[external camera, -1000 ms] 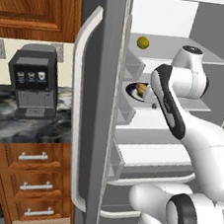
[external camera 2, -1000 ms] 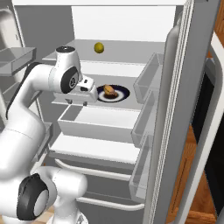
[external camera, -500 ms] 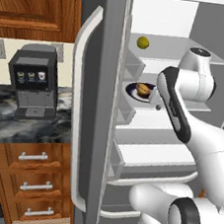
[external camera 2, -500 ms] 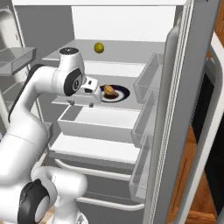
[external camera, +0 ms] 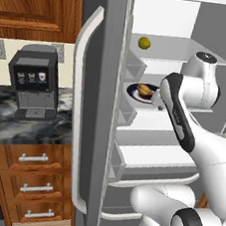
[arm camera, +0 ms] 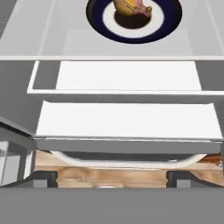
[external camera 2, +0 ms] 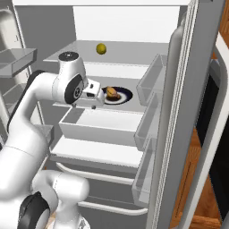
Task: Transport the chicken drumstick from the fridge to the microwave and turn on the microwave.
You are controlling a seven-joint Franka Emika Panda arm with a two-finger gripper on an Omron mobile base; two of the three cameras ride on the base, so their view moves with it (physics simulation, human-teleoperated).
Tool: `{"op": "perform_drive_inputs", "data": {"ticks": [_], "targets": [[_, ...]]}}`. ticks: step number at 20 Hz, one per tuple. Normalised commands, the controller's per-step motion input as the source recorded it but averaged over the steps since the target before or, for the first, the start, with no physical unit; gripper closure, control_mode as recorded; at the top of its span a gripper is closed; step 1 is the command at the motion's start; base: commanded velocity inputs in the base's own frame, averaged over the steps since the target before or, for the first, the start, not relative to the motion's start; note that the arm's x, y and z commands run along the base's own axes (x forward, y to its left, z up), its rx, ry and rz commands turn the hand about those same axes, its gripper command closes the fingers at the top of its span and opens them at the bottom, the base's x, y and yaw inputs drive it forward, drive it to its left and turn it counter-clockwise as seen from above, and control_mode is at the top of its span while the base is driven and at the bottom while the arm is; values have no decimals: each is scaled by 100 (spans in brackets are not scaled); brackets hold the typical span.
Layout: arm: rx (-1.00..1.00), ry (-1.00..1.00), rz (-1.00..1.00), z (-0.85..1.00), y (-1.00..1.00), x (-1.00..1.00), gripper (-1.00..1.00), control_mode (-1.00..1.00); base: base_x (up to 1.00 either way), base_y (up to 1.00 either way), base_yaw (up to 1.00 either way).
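Observation:
The fridge (external camera: pixel 103 109) stands open, its door swung left in the left base view. On the middle shelf, the golden-brown chicken drumstick (external camera 2: pixel 112 93) (external camera: pixel 144 90) (arm camera: pixel 131 6) lies on a dark-blue-rimmed plate (external camera 2: pixel 126 95) (arm camera: pixel 94 13). My gripper (external camera 2: pixel 95 102) (arm camera: pixel 113 178) hovers just in front of the plate, left of it in the right base view. It points down over the drawer and is open, with nothing between its widely spread fingertips (arm camera: pixel 46 177). It does not touch the drumstick. The microwave is out of view.
A yellow lemon-like ball (external camera: pixel 143 42) (external camera 2: pixel 101 48) rests on the shelf above. Door bins (external camera 2: pixel 152 85) line the open door at right. A white drawer (external camera 2: pixel 96 123) sits below the plate shelf. A black and grey coffee machine (external camera: pixel 33 80) stands on the marble counter left of the fridge.
The jaws have spread wider. The hand has moved closer to the plate, and the arm's elbow has dropped a little.

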Motion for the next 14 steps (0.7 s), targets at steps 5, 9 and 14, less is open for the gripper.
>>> {"op": "perform_drive_inputs", "data": {"ticks": [5, 9, 14], "targets": [[0, -31, -1, -9, -5, 0, -100, -100, 0, 0, 0], [0, -16, 0, -5, -9, 1, -100, -100, 0, 0, 0], [0, -7, -4, 0, -3, 15, -100, -100, 0, 0, 0]]}}
